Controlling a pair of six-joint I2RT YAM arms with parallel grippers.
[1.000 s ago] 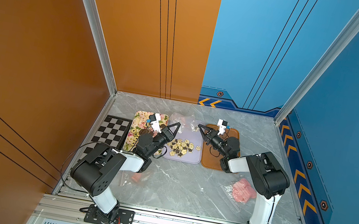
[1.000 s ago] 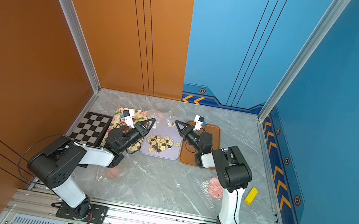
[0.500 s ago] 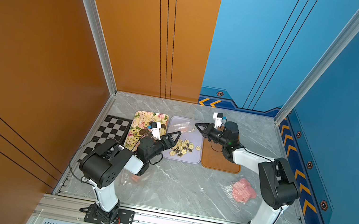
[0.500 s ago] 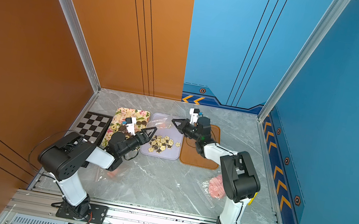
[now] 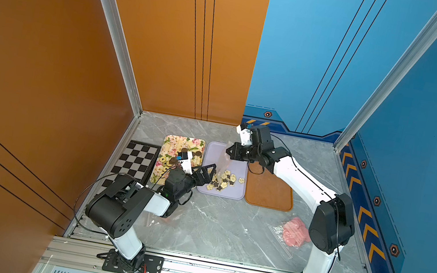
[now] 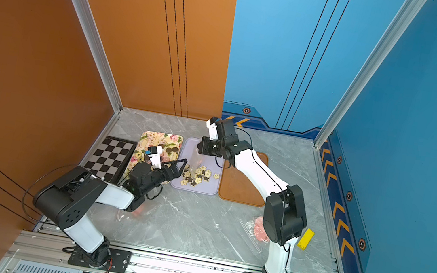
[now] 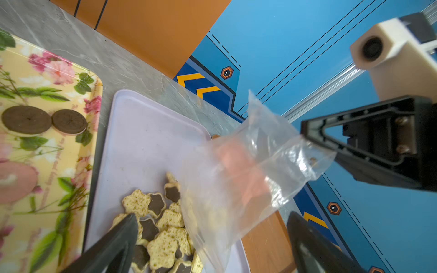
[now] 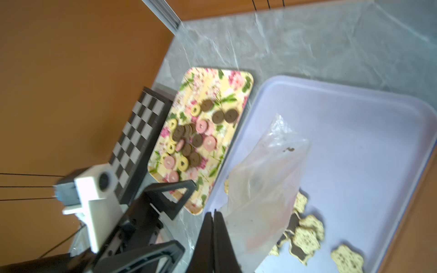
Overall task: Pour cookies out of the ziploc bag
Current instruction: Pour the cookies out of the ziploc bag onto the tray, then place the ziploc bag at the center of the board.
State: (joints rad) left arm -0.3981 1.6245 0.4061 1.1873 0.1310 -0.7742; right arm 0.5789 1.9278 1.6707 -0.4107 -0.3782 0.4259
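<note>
The clear ziploc bag (image 5: 223,159) hangs limp over the lavender tray (image 5: 239,163), and my right gripper (image 5: 228,153) is shut on its top corner. In the right wrist view the shut right gripper (image 8: 214,212) pinches the ziploc bag (image 8: 264,184), which holds only a crumb. Cream and dark flower-shaped cookies (image 5: 223,179) lie heaped on the tray's near half. My left gripper (image 5: 209,173) stands open at the tray's near left corner. In the left wrist view the bag (image 7: 248,170) hangs free between the spread fingers, above the cookies (image 7: 163,227).
A floral tray (image 5: 184,145) with round brown, pink and yellow cookies (image 8: 189,139) lies left of the lavender tray, with a chessboard (image 5: 135,160) beyond it. A brown tray (image 5: 268,191) lies on the right. A bag of pink discs (image 5: 296,233) and a yellow block (image 6: 305,239) sit near the right arm's base.
My left gripper has opened, let go of the bag and drawn back toward the near side. My right gripper has carried the bag left, in over the lavender tray.
</note>
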